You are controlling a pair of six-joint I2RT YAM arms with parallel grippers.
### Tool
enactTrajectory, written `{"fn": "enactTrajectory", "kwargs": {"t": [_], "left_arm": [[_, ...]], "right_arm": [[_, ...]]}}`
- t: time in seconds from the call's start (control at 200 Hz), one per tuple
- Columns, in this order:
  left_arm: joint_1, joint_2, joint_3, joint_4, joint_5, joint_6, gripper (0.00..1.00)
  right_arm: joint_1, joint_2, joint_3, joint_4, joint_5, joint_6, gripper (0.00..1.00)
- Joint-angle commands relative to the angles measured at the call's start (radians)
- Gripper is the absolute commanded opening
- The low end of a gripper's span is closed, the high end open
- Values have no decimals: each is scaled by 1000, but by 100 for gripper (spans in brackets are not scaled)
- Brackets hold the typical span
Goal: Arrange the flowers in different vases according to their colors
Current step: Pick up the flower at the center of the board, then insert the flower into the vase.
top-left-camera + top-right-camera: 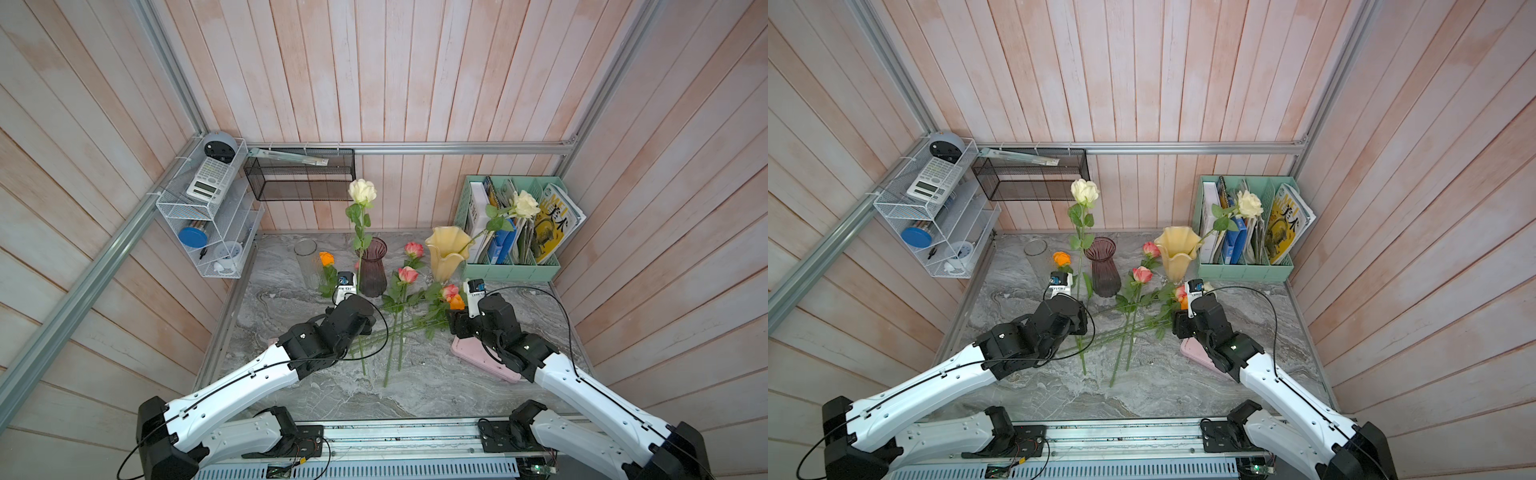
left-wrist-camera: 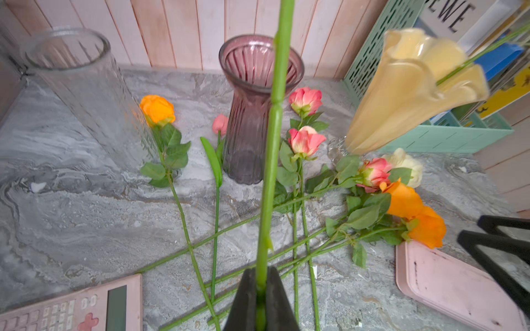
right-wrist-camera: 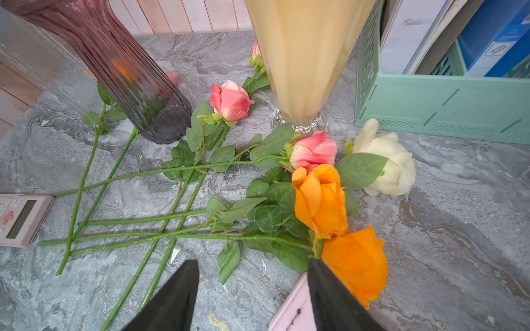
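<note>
Our left pincer (image 2: 261, 275) is clamped on the long green stem of a cream-white rose (image 1: 362, 191), which it holds upright just in front of the dark purple ribbed glass vase (image 2: 252, 114). Our right pincer (image 3: 252, 260) hangs with its jaws apart over two orange roses (image 3: 319, 197) lying on the grey marbled tabletop (image 3: 459, 229). Pink roses (image 2: 305, 140) lie between the arms. A second cream-white rose (image 1: 525, 204) stands in the pale yellow ruffled-rim vase (image 1: 446, 249), far right.
</note>
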Motion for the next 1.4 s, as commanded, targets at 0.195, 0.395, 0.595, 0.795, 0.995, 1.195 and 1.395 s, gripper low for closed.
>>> {"fn": "enactTrajectory", "kwargs": {"t": [0.195,0.395,0.595,0.795,0.995,1.195,1.395], "left_arm": [[-42,80,248,216,-27,368,0],[-41,258,409,530,188,592,0],[2,501,599,732,348,641,0],[50,663,739,848,416,642,0],[70,766,848,946,449,627,0],[79,911,997,978,456,637,0],[94,1038,1058,1032,427,659,0]], "right_arm": [[5,-14,-70,20,-25,42,66],[5,-13,-140,45,-39,96,66],[6,-17,-157,49,-44,96,66],[6,1,-172,57,-53,97,66],[4,18,-190,82,-57,91,66],[4,46,-184,100,-87,101,66],[4,42,-189,103,-114,103,66]]}}
